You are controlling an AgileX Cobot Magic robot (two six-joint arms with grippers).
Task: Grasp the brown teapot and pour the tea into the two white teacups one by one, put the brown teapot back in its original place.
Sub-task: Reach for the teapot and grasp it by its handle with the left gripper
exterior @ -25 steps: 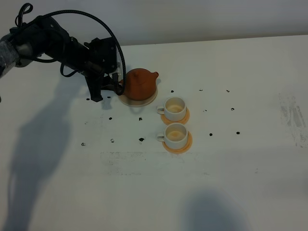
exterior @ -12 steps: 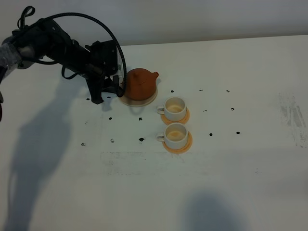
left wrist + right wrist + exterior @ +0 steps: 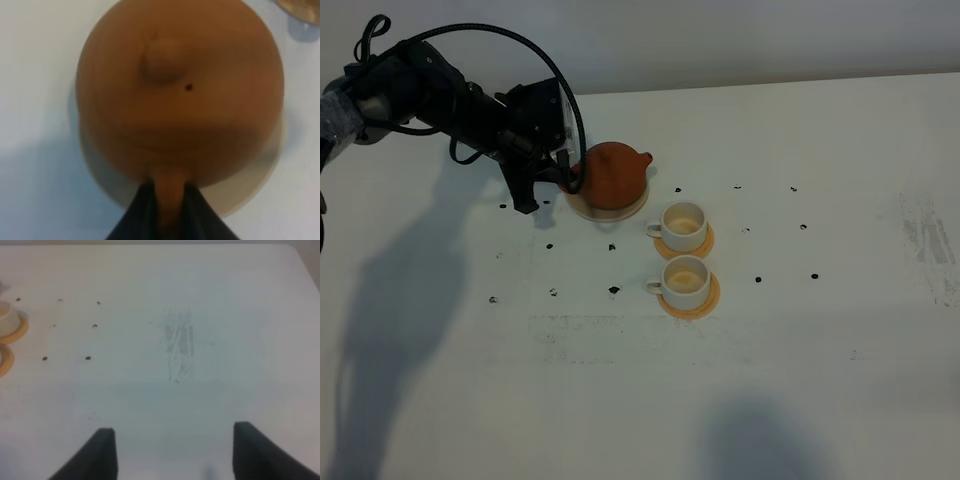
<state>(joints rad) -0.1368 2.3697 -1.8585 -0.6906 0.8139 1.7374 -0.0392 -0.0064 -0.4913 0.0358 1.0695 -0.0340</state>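
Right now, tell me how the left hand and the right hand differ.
The left hand is shut on the handle of the brown teapot; the right hand is open, gripping nothing. The left hand is at the beige coaster; the right hand faces table apart from the teacups. Both have dark fingers.

No writing, label, brand, number or sign can be read anywhere in these views.
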